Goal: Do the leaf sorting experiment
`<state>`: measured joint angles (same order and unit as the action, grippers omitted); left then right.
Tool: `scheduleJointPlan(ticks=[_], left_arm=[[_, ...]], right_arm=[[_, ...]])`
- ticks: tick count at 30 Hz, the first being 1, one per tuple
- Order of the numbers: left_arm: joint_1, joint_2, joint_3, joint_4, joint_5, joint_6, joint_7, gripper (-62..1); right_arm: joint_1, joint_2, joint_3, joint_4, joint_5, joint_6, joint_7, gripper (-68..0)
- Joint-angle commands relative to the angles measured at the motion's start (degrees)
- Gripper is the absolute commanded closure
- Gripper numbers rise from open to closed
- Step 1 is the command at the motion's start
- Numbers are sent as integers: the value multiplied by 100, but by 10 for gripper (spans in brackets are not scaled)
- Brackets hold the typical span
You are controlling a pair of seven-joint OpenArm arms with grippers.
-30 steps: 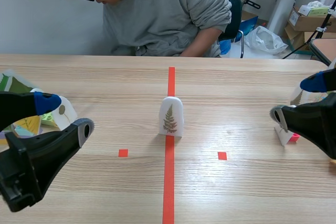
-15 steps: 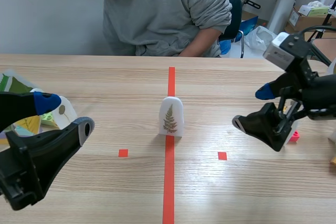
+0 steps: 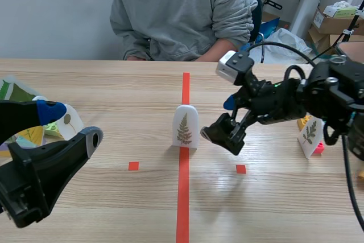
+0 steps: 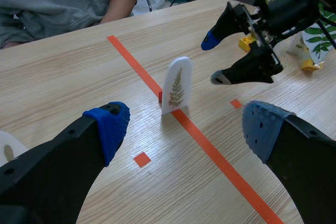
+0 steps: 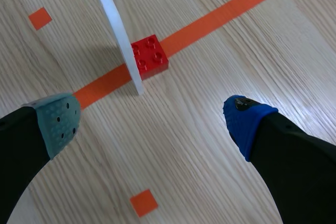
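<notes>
Left end effector [image 3: 73, 124] fills the near left corner of the scene view, its fingers spread wide with nothing between them. From its own camera [image 4: 186, 127] the leaf card stands well ahead, in line with the gap between the blue pads. Right end effector [image 3: 219, 118] comes in from the right on an arm that reaches toward the middle. Its fingers are also wide apart and hold nothing. It hangs just beside the leaf card on that card's right, not touching it.

The wooden table [image 3: 114, 83] carries everything. A person in a grey sweatshirt [image 3: 182, 9] sits at its far edge.

The leaf card [image 3: 185, 126], white with a rounded top and a fern printed on it, stands upright on the orange-red centre line. The right wrist view sees it edge-on [image 5: 118, 30], ahead of the open fingers. A second leaf card [image 3: 310, 135] stands well off to the right with a pink block [image 3: 319, 148] at its foot. Another white card [image 3: 69, 121] sits at the far left.

A red brick [image 5: 149, 56] touches the back of the middle leaf card at its base.
</notes>
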<state>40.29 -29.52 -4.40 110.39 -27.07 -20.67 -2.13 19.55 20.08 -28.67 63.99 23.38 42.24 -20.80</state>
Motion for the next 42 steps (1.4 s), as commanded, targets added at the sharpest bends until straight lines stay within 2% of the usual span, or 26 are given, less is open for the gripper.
scheduleJointPlan(ticks=[1, 11, 15, 18, 24, 26, 31, 36, 40, 42], left_arm=[[-15, 28, 31, 68, -33, -7, -98, -467], [-15, 28, 31, 68, -33, -7, -98, -467], [-15, 28, 31, 68, -35, -9, -101, -467], [-15, 28, 31, 68, -35, -9, -101, -467], [-15, 28, 31, 68, -35, -9, -101, -467], [-15, 28, 31, 68, -35, -9, -101, -467], [-15, 28, 31, 68, -35, -9, -101, -467], [-15, 28, 31, 68, -35, -9, -101, -467], [-15, 28, 31, 68, -35, -9, -101, -467], [-15, 28, 31, 68, -35, -9, -101, -467]], right_arm=[[168, -59, -46, 7, -17, 48, 142, -558], [481, -693, -267, -820, -634, 48, 649, -558], [573, -848, -343, -1123, -896, 39, 896, -558], [625, -938, -382, -1322, -1040, -68, 1051, -558], [629, -1023, -420, -1473, -1139, -157, 1290, -550], [632, -1027, -442, -1473, -1139, -240, 1346, -523], [629, -1025, -442, -1473, -1139, -243, 1405, -487], [629, -1025, -442, -1473, -1139, -243, 1567, -337], [627, -1025, -442, -1473, -1139, -243, 1587, -295], [621, -1025, -442, -1473, -1139, -306, 1589, -246]])
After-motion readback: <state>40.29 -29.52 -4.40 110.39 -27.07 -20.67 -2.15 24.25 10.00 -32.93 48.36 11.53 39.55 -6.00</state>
